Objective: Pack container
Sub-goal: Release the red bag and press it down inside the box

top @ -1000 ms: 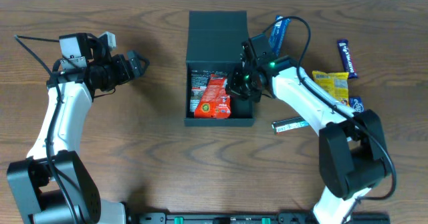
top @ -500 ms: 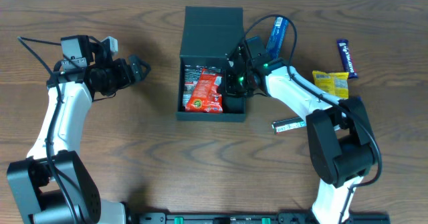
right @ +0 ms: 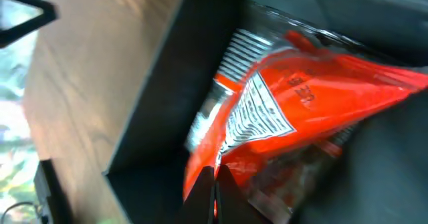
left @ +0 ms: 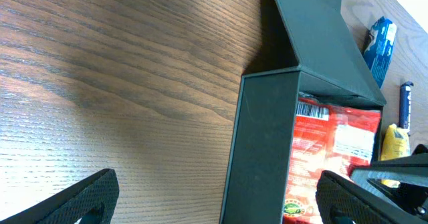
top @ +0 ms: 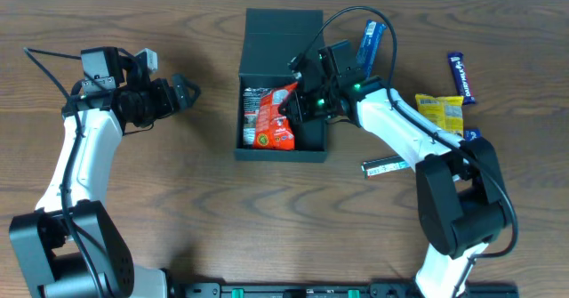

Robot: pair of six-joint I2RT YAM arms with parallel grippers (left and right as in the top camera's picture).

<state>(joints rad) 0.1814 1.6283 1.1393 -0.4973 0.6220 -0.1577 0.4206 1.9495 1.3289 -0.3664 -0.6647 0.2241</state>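
The dark teal-green container (top: 280, 154) stands open at the table's middle, its flap lid (top: 283, 27) folded back. A red snack packet (top: 271, 129) lies inside over a silver-backed packet. My right gripper (top: 298, 102) reaches into the container from the right and is shut on the red packet's (right: 301, 117) edge, lifting its right corner; the fingertips (right: 214, 177) are pressed together. My left gripper (top: 182, 92) is open and empty, left of the container and apart from it. In the left wrist view the container wall (left: 261, 150) and red packet (left: 334, 144) show between the open fingers (left: 217, 200).
To the right of the container lie a blue packet (top: 369, 42), a dark blue bar (top: 460, 76), a yellow packet (top: 440, 111), a silver bar (top: 384, 166) and a small blue packet (top: 473, 138). My right arm's cable loops above the container.
The container slid a little left and back a second ago. Since then my right gripper has drawn up and the red packet's right corner has risen with it. The left arm has not moved.
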